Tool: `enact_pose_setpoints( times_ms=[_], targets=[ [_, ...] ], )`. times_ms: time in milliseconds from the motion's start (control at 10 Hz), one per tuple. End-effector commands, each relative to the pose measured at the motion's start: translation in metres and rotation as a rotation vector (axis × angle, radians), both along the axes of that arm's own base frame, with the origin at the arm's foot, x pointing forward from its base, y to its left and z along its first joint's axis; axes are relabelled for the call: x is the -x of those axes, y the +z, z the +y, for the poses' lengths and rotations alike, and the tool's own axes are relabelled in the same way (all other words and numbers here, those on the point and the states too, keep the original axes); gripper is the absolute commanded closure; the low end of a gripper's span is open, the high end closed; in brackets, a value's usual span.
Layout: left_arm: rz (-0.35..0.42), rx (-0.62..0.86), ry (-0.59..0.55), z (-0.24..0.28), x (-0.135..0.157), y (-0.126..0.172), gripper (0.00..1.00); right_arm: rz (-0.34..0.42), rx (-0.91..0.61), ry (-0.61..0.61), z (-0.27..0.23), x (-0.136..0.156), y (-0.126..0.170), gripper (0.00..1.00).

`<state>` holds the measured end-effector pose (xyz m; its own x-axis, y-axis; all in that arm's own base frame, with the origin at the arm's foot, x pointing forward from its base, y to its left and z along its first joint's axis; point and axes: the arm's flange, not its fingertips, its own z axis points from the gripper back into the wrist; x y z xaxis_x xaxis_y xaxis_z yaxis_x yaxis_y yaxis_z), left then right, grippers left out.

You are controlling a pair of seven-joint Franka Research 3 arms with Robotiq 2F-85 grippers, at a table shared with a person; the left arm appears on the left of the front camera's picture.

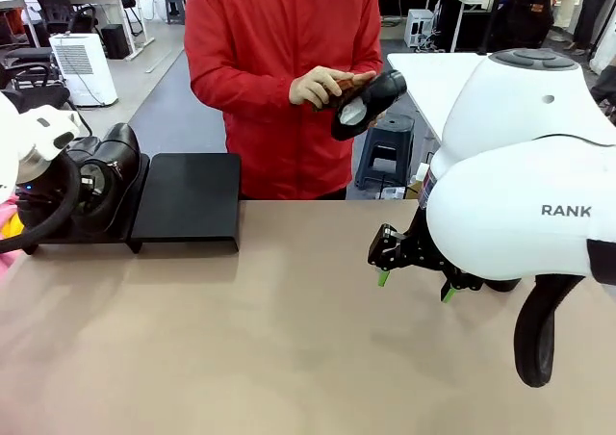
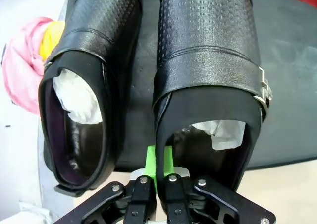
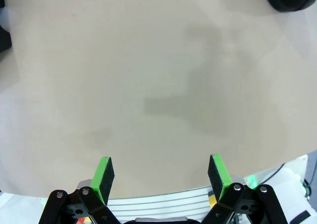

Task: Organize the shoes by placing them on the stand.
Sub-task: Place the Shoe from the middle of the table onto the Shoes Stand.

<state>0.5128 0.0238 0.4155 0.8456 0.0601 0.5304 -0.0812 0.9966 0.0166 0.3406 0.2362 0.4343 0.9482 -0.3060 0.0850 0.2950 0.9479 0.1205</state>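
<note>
Pinching the heel rim of the buckled shoe (image 2: 208, 60), the left gripper (image 2: 159, 170) is clenched, its green pads (image 2: 151, 165) squeezed on the thin leather wall. That shoe lies on the stand (image 2: 287, 75), toe pointing away from the wrist camera, with crumpled white paper (image 2: 225, 132) in its opening. Just beside it on the same black shelf rests a second shoe (image 2: 89, 60), also stuffed with paper. A pink cloth (image 2: 22, 70) lies beyond that shoe, off the stand. From the front, both shoes sit at the left end of the stand (image 1: 188, 199). The right gripper (image 1: 416, 286) hovers above the bare counter (image 1: 289, 348), well apart from the stand; its jaws are released, spread wide, and grasp nothing. Across the counter a person (image 1: 279, 31) in a red top holds a third shoe (image 1: 371, 103) in one hand (image 1: 322, 87) at chest height.
</note>
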Motion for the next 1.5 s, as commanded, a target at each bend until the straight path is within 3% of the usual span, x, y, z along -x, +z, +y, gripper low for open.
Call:
enact_pose_setpoints(
  times_ms=[0, 300, 900, 1200, 1300, 1400],
  targets=[
    [-0.027, -0.018, 0.032, -0.001, -0.007, -0.007, 0.57, 0.000, -0.008, 0.020, 0.000, -0.001, 0.002, 0.00],
    [-0.059, -0.002, 0.081, 0.002, -0.012, -0.007, 0.00, 0.000, -0.008, 0.020, 0.000, -0.001, 0.002, 0.00],
    [-0.057, 0.045, 0.066, -0.016, 0.016, 0.037, 0.00, 0.000, -0.008, 0.020, 0.000, -0.001, 0.002, 0.00],
    [-0.099, -0.027, 0.133, -0.021, 0.038, 0.072, 0.00, 0.000, -0.008, 0.020, 0.000, -0.001, 0.002, 0.00],
    [-0.077, 0.019, 0.062, -0.015, 0.017, 0.052, 0.00, 0.000, -0.008, 0.020, 0.000, -0.001, 0.002, 0.00],
    [-0.077, 0.019, 0.062, -0.015, 0.017, 0.052, 0.00, 0.000, -0.008, 0.020, 0.000, -0.001, 0.002, 0.00]
  ],
)
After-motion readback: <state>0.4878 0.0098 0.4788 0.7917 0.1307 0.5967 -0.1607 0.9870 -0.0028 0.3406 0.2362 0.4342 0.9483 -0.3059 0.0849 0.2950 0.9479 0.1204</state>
